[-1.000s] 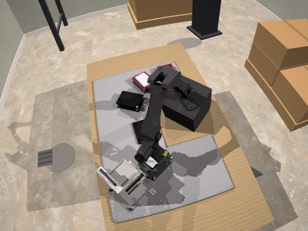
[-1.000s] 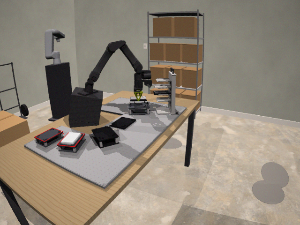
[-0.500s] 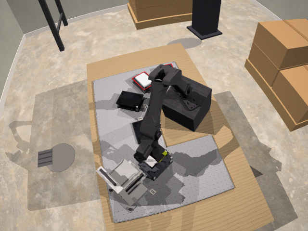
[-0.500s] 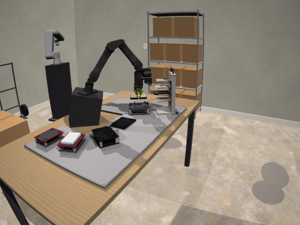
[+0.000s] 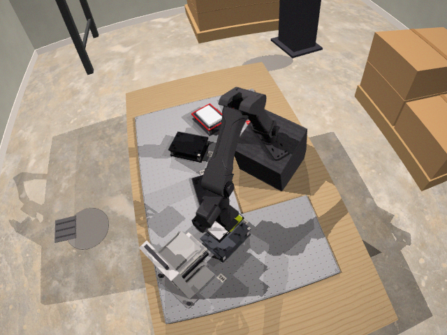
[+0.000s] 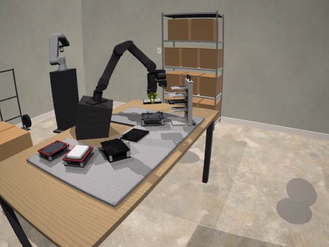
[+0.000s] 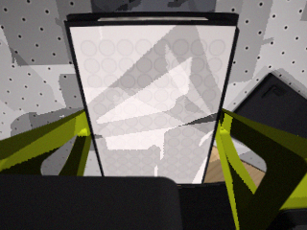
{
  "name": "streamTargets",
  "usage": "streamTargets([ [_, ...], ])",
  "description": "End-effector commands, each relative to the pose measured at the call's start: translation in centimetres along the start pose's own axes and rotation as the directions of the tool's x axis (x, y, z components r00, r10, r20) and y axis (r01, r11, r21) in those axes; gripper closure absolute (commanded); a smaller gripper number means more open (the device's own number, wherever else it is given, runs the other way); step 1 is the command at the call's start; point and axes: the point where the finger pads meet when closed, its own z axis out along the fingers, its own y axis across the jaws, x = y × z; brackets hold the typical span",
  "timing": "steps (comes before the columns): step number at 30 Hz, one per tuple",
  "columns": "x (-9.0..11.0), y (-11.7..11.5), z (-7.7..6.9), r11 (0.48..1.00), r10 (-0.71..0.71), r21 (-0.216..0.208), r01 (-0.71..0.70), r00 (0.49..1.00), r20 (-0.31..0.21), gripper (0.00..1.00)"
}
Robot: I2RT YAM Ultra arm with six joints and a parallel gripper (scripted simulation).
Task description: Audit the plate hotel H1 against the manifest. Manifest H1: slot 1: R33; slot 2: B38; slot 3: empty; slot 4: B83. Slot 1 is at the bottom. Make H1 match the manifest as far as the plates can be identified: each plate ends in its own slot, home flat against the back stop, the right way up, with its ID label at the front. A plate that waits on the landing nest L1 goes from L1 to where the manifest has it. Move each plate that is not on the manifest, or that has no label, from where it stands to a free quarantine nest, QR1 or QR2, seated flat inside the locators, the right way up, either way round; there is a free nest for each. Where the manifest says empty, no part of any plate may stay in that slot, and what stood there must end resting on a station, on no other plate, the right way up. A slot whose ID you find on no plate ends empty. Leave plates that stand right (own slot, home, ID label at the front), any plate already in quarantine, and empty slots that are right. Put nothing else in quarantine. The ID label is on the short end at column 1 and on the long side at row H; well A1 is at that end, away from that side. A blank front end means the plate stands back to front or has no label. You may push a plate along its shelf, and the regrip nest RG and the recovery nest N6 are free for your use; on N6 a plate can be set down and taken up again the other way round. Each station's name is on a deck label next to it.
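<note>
1. Yellow-green fingertips of the claw (image 5: pixel 224 230) show below the black arm (image 5: pixel 220 158) from the top. They sit over a dark stand (image 5: pixel 230 245) on the grey mat (image 5: pixel 288 234). A white plate (image 5: pixel 217 232) lies between them. The plate rack (image 5: pixel 153 252) stands just to the left, at the mat's edge. Further up the mat are a red-rimmed stand (image 5: pixel 196 121) carrying another white plate and a plain black stand (image 5: pixel 188 146).

2. From the side, the claw (image 6: pixel 152 99) hangs clear above the dark stand (image 6: pixel 151 118), pinching the plate (image 6: pixel 159 100) by its long sides. The plate is level and touches nothing below. The rack (image 6: pixel 189 101) stands just to the right, with plates on its shelves. Their labels are too small to read. Near the front edge, one red-rimmed stand (image 6: pixel 53 149) is bare and the other holds a white plate (image 6: pixel 77 151).

3. At the wrist, both fingers press the dark edges of the plate (image 7: pixel 153 86). Its pale top with rows of wells faces up, and the dotted mat (image 7: pixel 29 72) lies below.
</note>
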Motion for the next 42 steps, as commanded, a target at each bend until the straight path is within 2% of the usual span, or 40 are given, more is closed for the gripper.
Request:
streamTargets([
  [1,-0.6,0.4,-1.8,1.0,-0.003,-0.005,0.004,1.0,0.019,0.14],
  [30,-0.4,0.4,-9.1,1.0,-0.006,-0.003,0.006,1.0,0.019,0.14],
  [34,-0.4,0.3,-9.2,1.0,-0.003,-0.002,0.003,1.0,0.019,0.14],
  [35,0.8,-0.8,-8.2,0.999,0.031,0.009,-0.031,0.999,-0.023,0.14],
  [39,1.2,-2.0,-8.2,0.995,0.098,0.005,-0.098,0.995,-0.024,0.14],
  [42,0.8,-2.8,-8.2,0.989,0.148,-0.003,-0.148,0.989,0.001,0.14],
])
